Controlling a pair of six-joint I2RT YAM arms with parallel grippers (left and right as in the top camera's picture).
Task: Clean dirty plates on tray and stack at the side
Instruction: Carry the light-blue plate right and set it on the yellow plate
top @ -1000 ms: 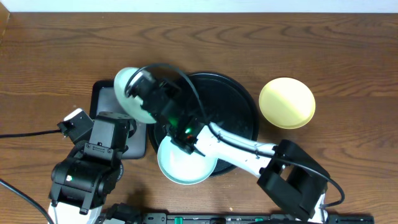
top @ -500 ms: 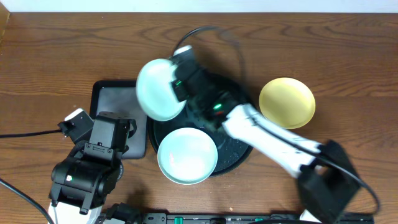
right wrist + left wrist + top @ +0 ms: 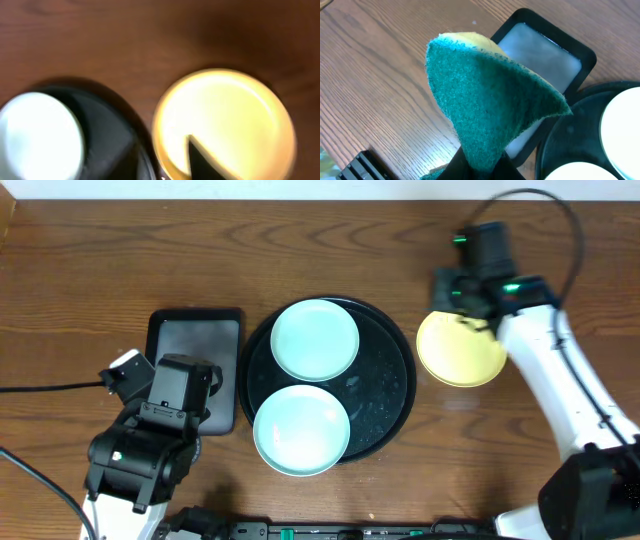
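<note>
The round black tray (image 3: 385,395) holds two mint plates: one at the back (image 3: 315,340), one at the front (image 3: 301,430). A pale yellow plate (image 3: 462,350) lies on the table right of the tray. My right gripper (image 3: 455,315) hovers over the yellow plate's back edge. In the blurred right wrist view one dark fingertip (image 3: 200,160) shows over the yellow plate (image 3: 225,120), off to one side, with nothing held; the gripper looks open. My left gripper (image 3: 482,170) is shut on a green sponge (image 3: 490,100) with a yellow back, near the table's front left.
A small rectangular black tray with a grey inside (image 3: 195,355) sits left of the round tray, just ahead of my left arm (image 3: 150,445). Bare wooden table runs along the back and far right.
My right arm carried a mint plate from over the small rectangular tray onto the back of the round tray, let it go, and swung right over the yellow plate. The left arm barely moved.
</note>
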